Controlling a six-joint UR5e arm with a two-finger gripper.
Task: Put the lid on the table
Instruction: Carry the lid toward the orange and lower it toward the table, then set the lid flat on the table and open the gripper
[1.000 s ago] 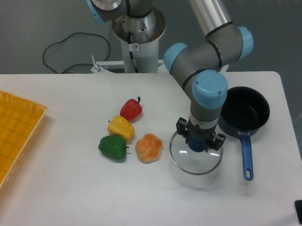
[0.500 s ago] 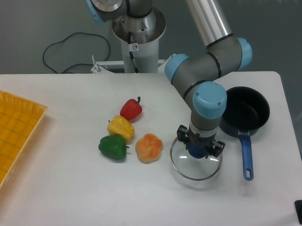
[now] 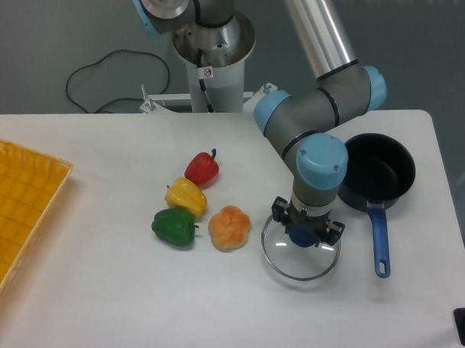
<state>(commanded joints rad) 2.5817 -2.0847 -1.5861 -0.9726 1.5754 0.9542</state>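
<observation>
Your gripper (image 3: 306,234) has its fingers clamped on the blue knob of the lid (image 3: 300,255), which sits low over the surface (image 3: 98,291) between the orange-brown bread roll and the saucepan (image 3: 376,177) (contact unclear). What's left, I'd judge: let go and lift away.

Small round red prohibition sticker (image 3: 208,72) on robot base (image 3: 214,47) — no readable text.
</observation>
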